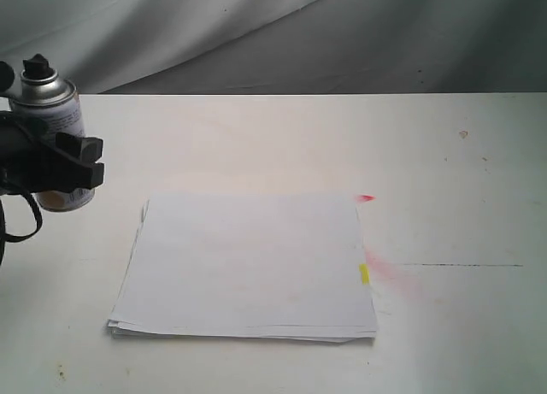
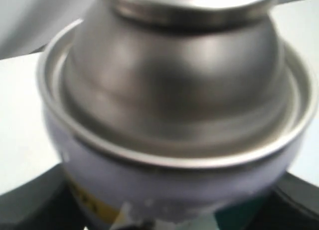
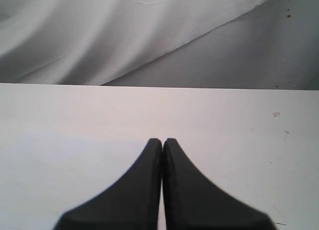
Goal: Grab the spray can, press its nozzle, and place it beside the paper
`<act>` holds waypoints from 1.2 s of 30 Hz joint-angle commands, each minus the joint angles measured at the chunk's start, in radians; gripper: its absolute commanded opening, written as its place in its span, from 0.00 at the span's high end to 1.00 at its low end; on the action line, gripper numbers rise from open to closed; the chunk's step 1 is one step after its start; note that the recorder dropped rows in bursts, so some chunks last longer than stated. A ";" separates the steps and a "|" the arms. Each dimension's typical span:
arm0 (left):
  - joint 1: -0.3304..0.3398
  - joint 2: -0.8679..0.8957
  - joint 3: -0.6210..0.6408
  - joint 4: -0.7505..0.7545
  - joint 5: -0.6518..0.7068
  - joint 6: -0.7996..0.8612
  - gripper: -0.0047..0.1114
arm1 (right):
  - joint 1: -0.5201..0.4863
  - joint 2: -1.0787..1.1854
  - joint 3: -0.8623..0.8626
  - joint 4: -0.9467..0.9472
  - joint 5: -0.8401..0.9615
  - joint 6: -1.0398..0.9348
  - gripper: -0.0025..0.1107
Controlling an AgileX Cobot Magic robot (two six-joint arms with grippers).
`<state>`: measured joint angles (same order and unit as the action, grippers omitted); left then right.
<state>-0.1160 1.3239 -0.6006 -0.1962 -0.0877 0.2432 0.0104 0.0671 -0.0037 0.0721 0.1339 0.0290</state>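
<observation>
The jaws of the left gripper (image 1: 81, 161) are seen clamped across the body of the spray can (image 1: 53, 99), one black jaw on each side of the label. The can is thereby held upright, with its domed top clear above the grip. The nozzle (image 1: 36, 67), a small black button, is left uncovered at the very top; this low hold is judged to allow the button to be reached from above. In the left wrist view the silver dome fills the picture, blurred by closeness.

Whether the can's base rests on the tabletop (image 1: 256, 138) cannot be told. The can is held at the far left of the exterior view, apart from the paper (image 1: 248, 266), which lies flat near the middle. A yellow mark (image 1: 364, 274) is seen at the paper's right edge, and pink-red stains (image 1: 389, 279) on the bare surface just beside it.

The jaws of the right gripper (image 3: 162, 141) are pressed together on nothing, over bare tabletop; closed tips are judged suited to pressing the nozzle. A grey cloth (image 1: 256, 26) hangs behind.
</observation>
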 commanded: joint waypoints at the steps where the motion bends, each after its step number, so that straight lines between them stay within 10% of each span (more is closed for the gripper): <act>1: -0.004 -0.015 -0.014 0.099 0.038 0.011 0.96 | -0.001 -0.005 0.004 0.000 0.002 0.003 0.98; 9: -0.039 -0.015 -0.036 0.482 0.081 -0.296 0.96 | -0.001 -0.005 0.004 0.000 0.002 0.003 0.98; 25: -0.578 0.362 -0.228 1.729 0.857 -1.160 0.96 | -0.001 -0.005 0.004 0.000 0.002 0.003 0.98; 36: -0.662 0.527 -0.228 1.809 1.090 -1.268 0.96 | -0.001 -0.005 0.004 0.000 0.002 0.001 0.98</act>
<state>-0.7720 1.8487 -0.8179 1.5773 0.9318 -0.9900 0.0104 0.0671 -0.0037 0.0721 0.1339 0.0290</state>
